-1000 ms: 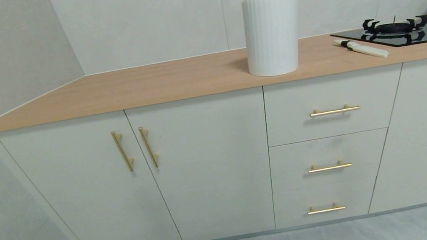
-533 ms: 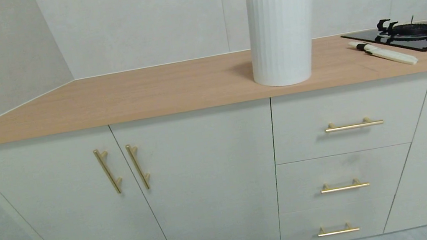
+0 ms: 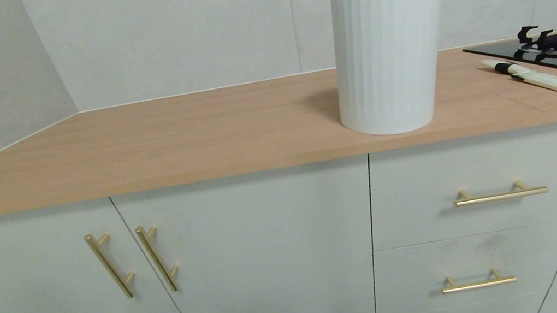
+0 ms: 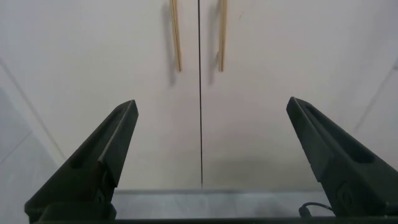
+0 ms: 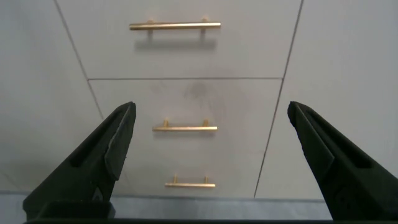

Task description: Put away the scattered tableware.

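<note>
Left gripper (image 4: 210,106) and right gripper (image 5: 210,107) both spread wide, empty.
Knife (image 3: 543,79) lies on counter (image 3: 171,139), right of canister (image 3: 384,52).

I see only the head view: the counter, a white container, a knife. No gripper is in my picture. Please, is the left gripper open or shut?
Observer: Open. The left gripper holds nothing.
Operator: What is in front of it?
Observer: The cabinet doors; it is lined up with the seam between their two gold handles.
Operator: And the right gripper?
Observer: The right gripper is also open and empty, in front of the drawers.
</note>
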{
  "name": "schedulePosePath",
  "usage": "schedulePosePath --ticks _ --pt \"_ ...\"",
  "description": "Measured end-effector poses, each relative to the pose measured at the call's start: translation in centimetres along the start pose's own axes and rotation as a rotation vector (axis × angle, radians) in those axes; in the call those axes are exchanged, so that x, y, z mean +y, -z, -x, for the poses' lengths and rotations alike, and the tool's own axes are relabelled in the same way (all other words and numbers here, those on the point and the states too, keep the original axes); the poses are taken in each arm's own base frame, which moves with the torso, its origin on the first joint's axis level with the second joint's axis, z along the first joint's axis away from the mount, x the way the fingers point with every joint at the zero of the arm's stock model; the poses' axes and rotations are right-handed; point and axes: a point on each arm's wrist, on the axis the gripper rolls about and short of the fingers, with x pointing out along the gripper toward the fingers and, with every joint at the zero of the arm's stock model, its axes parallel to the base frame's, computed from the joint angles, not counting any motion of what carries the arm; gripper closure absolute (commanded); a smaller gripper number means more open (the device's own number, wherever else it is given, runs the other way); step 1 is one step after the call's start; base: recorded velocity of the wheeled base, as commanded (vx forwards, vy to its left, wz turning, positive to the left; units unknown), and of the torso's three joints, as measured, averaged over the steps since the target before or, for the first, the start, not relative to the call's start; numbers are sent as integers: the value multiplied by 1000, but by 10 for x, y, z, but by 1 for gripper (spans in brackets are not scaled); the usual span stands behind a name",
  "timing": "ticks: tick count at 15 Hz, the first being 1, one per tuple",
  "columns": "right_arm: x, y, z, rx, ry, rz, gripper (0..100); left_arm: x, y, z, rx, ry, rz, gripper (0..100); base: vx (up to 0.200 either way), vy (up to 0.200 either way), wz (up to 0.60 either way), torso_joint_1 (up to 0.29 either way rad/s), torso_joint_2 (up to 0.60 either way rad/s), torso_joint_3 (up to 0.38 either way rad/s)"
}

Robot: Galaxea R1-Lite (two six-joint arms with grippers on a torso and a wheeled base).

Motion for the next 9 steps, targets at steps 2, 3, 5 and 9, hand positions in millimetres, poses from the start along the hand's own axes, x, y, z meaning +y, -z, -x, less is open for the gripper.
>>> schedulePosePath --ticks 2,3,5,9 --pt "0 0 0 0 0 0 0 0 0 0 0 0 0 0 0 0 0 0 0 0" --pt "0 0 0 0 0 0 0 0 0 0 0 0 0 0 0 0 0 0 0 0" --pt "0 0 0 0 0 0 0 0 0 0 0 0 0 0 0 0 0 0 0 0" --pt "0 0 0 0 0 0 0 0 0 0 0 0 -1 0 0 -150 0 1 3 4"
